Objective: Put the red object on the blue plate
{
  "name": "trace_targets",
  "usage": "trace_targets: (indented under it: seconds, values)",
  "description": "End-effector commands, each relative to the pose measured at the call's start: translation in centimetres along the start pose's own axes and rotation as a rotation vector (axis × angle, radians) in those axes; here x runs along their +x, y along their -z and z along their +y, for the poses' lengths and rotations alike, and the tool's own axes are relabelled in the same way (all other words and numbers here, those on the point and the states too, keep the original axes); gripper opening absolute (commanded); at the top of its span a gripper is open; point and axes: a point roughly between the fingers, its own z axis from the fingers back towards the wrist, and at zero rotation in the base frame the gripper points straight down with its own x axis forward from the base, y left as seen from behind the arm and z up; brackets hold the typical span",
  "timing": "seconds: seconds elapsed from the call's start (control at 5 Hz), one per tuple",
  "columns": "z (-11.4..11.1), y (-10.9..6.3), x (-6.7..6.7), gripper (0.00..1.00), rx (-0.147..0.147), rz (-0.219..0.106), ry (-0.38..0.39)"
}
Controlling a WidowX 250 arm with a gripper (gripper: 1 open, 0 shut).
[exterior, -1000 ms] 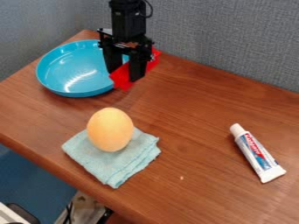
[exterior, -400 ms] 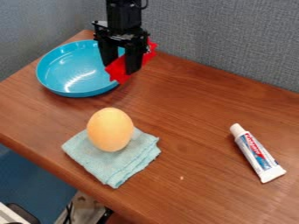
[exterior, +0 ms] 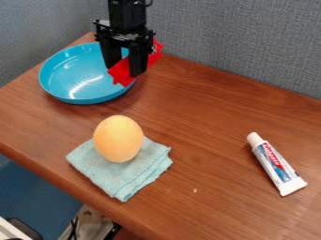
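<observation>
Over the blue plastic plate's [exterior: 78,82] right rim, black metal fingers [exterior: 130,58] grip the red rectangular block [exterior: 122,71] crosswise, its long axis slanting beyond both sides.

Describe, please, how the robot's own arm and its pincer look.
The arm is black, with a thin dark cable looping at its side, near the top edge of the picture. The pincer is black too, blocky and angular. I can see no clear markings on either.

Bright red block [exterior: 120,71] at the black gripper [exterior: 131,61]; glossy sky-blue plate [exterior: 78,79] beside it. Nearer the camera than the gripper: orange ball [exterior: 118,139], 1 pale blue cloth [exterior: 122,172], white tube [exterior: 276,163] printed red and blue, brown tabletop [exterior: 189,141].
</observation>
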Motion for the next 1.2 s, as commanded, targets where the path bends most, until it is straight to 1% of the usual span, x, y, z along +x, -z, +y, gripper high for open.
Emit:
trace_targets:
  seconds: [0.0,1.0]
  values:
    - [0.55,-3.93,-0.01,0.00,0.038,-0.117,-0.014]
    - [1.41,-4.32,-0.08,0.00,0.044,-0.123,-0.036]
